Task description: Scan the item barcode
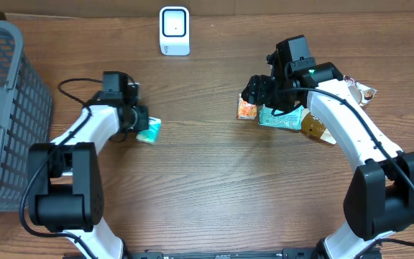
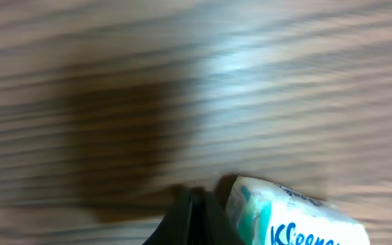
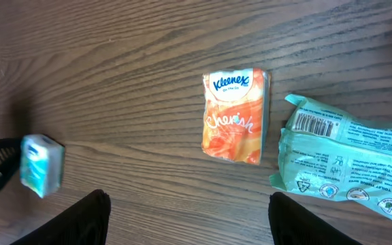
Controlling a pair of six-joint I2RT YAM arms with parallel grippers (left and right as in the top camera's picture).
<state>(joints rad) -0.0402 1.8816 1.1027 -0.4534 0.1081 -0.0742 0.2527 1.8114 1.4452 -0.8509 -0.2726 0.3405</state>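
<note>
A small teal tissue pack lies in the left half of the wooden surface, right at the tip of the left gripper. That gripper is fully closed. In the blurred left wrist view its dark fingers press together with the pack touching their side. Whether they pinch any of its wrapper cannot be told.

A white barcode scanner stands at the far edge of the surface, well apart from the pack.

In the right half, the right gripper hangs with its jaws wide and holds nothing. Below it lie an orange tissue pack and, just beside that, a pale green wipes pack with its barcode facing up. A brown packet lies near the wipes.

A grey mesh basket sits at the left edge.
</note>
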